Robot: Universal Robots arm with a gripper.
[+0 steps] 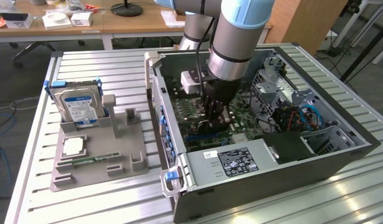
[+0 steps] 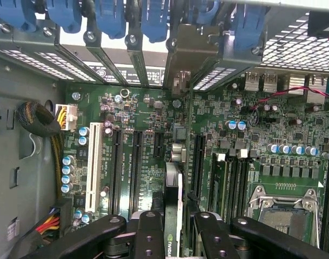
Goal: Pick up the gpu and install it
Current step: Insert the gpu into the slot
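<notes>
The gpu (image 2: 174,189) is seen edge-on in the wrist view, a thin card with a green logo near the fingers. It stands upright over the green motherboard (image 2: 148,113), in line with a black expansion slot. Its pale metal bracket (image 2: 181,81) reaches the rear slot opening of the case. My gripper (image 2: 174,229) is shut on the card, with one black finger (image 2: 148,237) on each side. In the exterior view the gripper (image 1: 217,122) reaches down into the open computer case (image 1: 340,156), with the dark gpu (image 1: 211,129) just above the board.
A grey fixture tray (image 1: 98,154) on the exterior view's left holds a silver hard drive (image 1: 79,105), a small chip (image 1: 73,146) and a green memory stick (image 1: 92,160). Inside the case are the power supply (image 1: 235,161), blue cables (image 1: 309,116), a white slot (image 2: 94,162) and the CPU socket (image 2: 286,210).
</notes>
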